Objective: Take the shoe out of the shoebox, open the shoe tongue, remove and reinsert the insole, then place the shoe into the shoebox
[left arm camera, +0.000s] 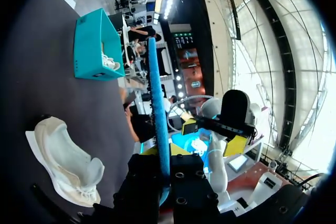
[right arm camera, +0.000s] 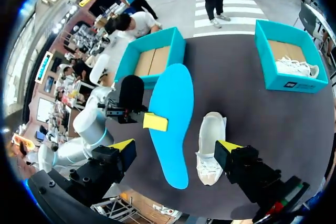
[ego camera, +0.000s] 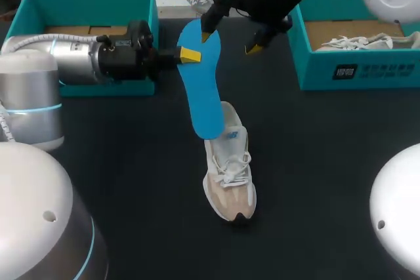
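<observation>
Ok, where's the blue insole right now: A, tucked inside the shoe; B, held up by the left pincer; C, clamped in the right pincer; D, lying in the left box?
B: the left pincer is shut on the blue insole and holds it up off the table, outside the shoe, while the right pincer is open, its fingers wide apart.
</observation>
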### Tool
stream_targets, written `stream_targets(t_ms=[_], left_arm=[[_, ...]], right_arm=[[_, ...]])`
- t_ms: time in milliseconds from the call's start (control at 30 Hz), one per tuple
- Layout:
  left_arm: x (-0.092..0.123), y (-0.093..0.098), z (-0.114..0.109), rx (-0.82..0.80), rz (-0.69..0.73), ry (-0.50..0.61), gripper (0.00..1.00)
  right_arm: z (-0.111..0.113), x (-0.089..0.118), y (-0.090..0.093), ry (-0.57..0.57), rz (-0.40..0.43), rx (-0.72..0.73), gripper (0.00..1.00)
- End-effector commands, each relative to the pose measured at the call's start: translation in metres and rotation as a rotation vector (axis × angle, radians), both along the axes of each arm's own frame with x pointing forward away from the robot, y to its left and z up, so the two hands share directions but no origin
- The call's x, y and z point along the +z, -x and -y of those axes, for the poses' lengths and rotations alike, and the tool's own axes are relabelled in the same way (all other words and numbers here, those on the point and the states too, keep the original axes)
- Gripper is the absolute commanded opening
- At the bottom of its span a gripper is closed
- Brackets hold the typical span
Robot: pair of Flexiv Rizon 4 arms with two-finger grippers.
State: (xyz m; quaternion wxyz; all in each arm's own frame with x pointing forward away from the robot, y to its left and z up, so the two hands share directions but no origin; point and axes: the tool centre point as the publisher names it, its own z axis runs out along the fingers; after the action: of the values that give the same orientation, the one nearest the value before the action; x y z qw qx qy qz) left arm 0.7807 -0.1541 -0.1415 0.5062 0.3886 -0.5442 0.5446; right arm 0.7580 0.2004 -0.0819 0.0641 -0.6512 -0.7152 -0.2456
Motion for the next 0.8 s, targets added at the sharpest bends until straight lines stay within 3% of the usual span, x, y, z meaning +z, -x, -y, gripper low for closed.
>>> stream_targets(t_ms=[33,200,400,633,800], left_arm=[[-0.001,0.001,0.0,0.001,0.001,0.001,0.0],[-0.001,0.001,0.0,0.001,0.001,0.001,0.0],[-0.001,0.001,0.0,0.001,0.001,0.001,0.0],[-0.001,0.001,0.0,0.001,0.001,0.001,0.0],[-0.001,0.001,0.0,0.001,0.001,0.001,0.0]], right_arm=[[-0.012,-0.002,0.001,0.246,0.014,-0.065,1.0],[-0.038,-0.011,0.002,0.394,0.046,-0.053,1.0],[-0.054,-0.018,0.002,0.433,0.057,-0.068,1.0],[-0.059,-0.015,0.004,0.54,0.069,-0.092,1.0],[-0.059,-0.014,0.004,0.538,0.077,-0.09,1.0]])
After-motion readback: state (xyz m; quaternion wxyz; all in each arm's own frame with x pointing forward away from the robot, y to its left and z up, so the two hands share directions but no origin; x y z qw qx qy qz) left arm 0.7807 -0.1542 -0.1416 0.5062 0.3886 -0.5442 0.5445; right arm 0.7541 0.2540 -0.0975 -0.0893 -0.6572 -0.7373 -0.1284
